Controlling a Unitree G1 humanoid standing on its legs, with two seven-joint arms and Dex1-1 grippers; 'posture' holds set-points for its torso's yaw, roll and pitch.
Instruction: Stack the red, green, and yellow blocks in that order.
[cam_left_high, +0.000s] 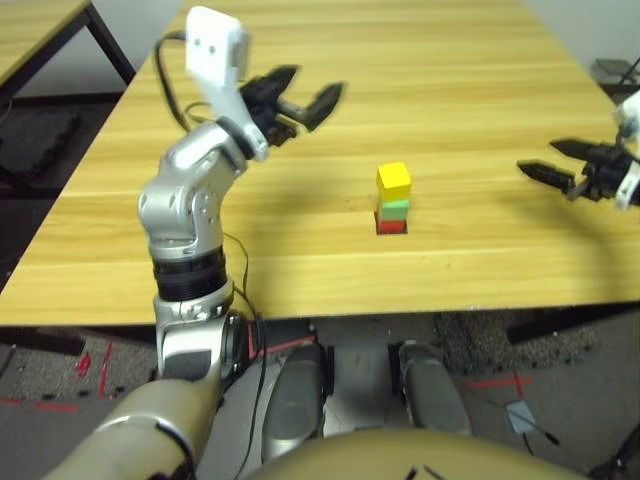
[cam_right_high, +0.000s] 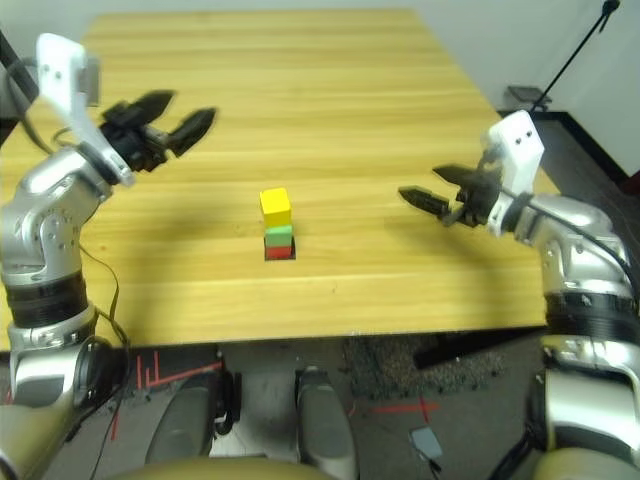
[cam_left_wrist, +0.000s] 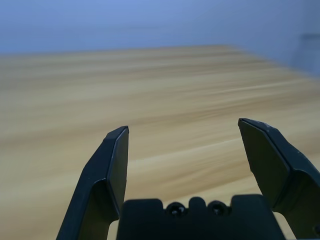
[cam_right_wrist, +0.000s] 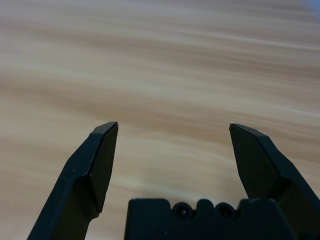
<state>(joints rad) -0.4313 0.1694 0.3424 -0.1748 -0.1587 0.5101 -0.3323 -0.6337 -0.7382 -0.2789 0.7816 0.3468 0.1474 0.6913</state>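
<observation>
The three blocks stand as one upright stack in the middle of the wooden table (cam_left_high: 450, 60): the red block (cam_left_high: 391, 226) at the bottom, the green block (cam_left_high: 394, 209) on it, and the yellow block (cam_left_high: 394, 181) on top, turned slightly askew. My left gripper (cam_left_high: 312, 88) hovers open above the table, up and to the left of the stack, holding nothing. My right gripper (cam_right_high: 422, 183) is open to the right of the stack, its fingers pointing toward it, with nothing in them. Both wrist views show spread fingers (cam_left_wrist: 112, 165) (cam_right_wrist: 97, 160) over bare wood.
A dark flat patch (cam_right_high: 268, 256) shows under the red block. The table's near edge (cam_left_high: 400, 310) runs just in front of the stack. A second table (cam_left_high: 30, 30) stands at the far left. A black stand (cam_right_high: 580, 45) is beyond the table's right side.
</observation>
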